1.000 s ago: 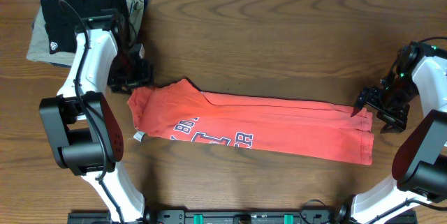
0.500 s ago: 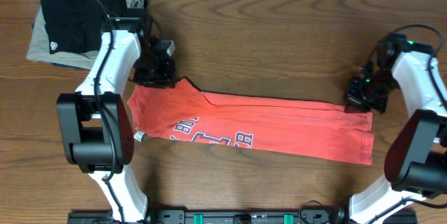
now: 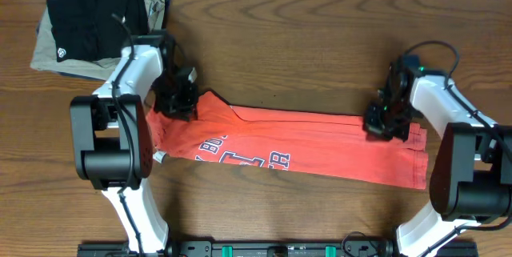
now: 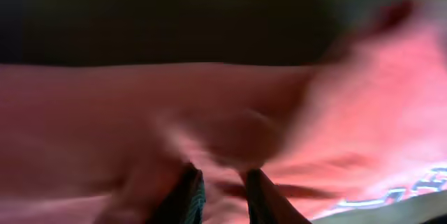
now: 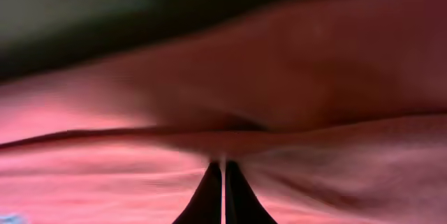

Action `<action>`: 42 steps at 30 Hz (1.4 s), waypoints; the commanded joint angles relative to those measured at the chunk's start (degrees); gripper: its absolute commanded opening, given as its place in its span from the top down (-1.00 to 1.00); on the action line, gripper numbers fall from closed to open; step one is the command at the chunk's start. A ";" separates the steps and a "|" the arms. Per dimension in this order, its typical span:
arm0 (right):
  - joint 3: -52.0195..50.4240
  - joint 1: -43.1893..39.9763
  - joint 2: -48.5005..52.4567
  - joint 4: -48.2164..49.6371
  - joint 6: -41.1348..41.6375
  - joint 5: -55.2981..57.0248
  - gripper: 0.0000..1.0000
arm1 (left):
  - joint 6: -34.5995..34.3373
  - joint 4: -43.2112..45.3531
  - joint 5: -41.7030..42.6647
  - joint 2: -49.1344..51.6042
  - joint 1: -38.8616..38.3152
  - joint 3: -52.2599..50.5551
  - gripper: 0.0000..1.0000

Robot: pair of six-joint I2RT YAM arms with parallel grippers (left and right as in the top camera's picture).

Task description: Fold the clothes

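Note:
The clothes, a red-orange T-shirt, lie in a long band across the table, with white-and-blue lettering near the front and a small white tag at the left end. My left gripper sits on the shirt's far left corner. In the left wrist view its fingers stand close with red cloth bunched between them. My right gripper is on the far edge near the right end. Its jaws are pressed together, and the cloth puckers at their tips. Both wrist views are blurred.
A folded black garment lies on a folded khaki one at the back left corner. Bare wood table stretches behind the shirt. Both arm bases stand at the front edge.
Both grippers came in from beyond the shirt's ends onto its far edge and closed there. The left moved right, and the right moved left.

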 commanded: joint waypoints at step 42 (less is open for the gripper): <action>10.05 -15.76 -0.02 -4.35 -11.34 -5.05 -0.99 | -3.23 1.81 11.17 -15.21 19.02 -6.01 -0.64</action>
